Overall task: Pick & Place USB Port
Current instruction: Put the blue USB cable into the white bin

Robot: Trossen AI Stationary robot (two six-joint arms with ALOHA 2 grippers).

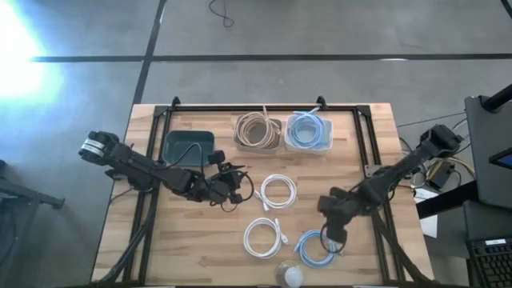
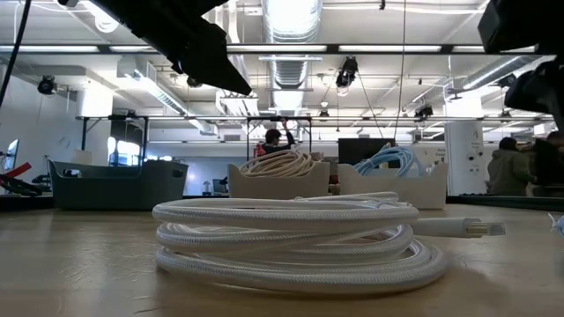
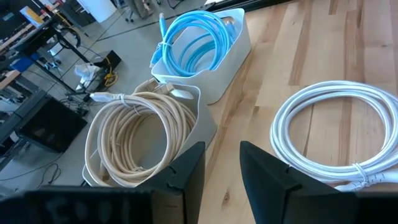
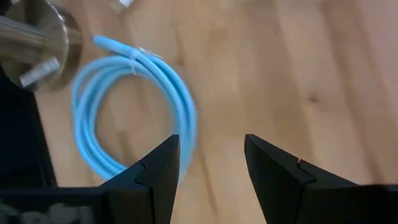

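Note:
A light-blue coiled USB cable [image 1: 317, 247] lies flat on the table near the front edge; it also shows in the right wrist view [image 4: 134, 106]. My right gripper [image 1: 332, 232] [image 4: 210, 149] hovers open just over the coil's right rim, touching nothing. My left gripper [image 1: 230, 186] [image 3: 222, 158] is open and empty at the table's middle left, pointing toward the two white bins. Two white coiled cables lie flat: one mid-table [image 1: 278, 190] [image 3: 339, 134], one nearer the front [image 1: 264, 237] [image 2: 291, 242].
At the back stand a dark teal bin [image 1: 188, 148], a white bin of beige cable [image 1: 258, 130] [image 3: 140, 134] and a white bin of blue cable [image 1: 309, 130] [image 3: 196, 50]. A metal camera post [image 1: 291, 276] [image 4: 31, 37] stands at the front edge beside the blue coil.

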